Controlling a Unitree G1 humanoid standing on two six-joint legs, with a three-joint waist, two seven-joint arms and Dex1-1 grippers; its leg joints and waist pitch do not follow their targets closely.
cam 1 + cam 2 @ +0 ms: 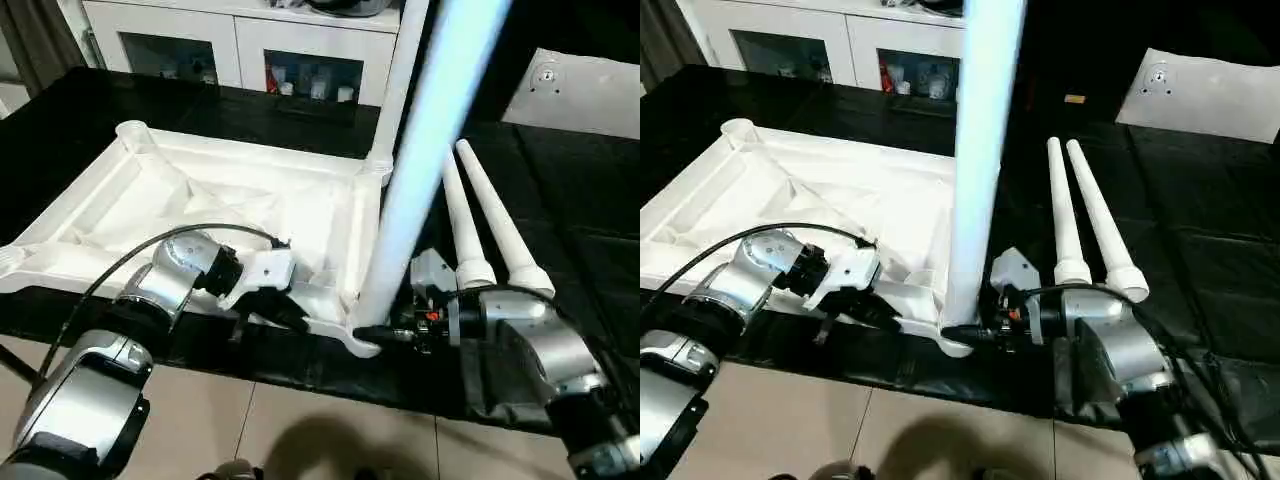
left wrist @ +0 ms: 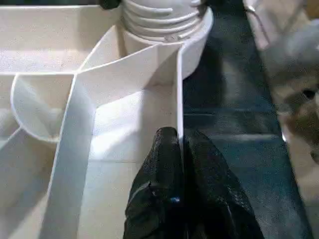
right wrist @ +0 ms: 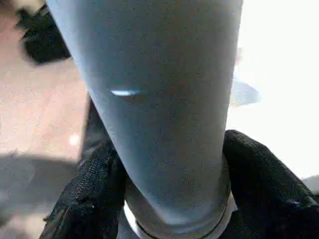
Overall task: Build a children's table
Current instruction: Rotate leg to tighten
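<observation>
Left eye view: left tool (image 1: 262,318) pinches the rim of the upturned top (image 1: 210,195) on the desk (image 1: 560,200), steadying it, I'd say, while right tool (image 3: 164,199) clasps the leg (image 1: 400,210) upright in the near corner socket.

A black-covered worktop (image 1: 560,200) fills the scene, with a white glass-doored cabinet (image 1: 240,50) along its far side, beige floor tiles (image 1: 330,430) near, and a grey curtain (image 1: 35,40) far left.

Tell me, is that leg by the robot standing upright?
Upright: the leg rises from the tabletop's near corner socket, right gripper around its base.
</observation>
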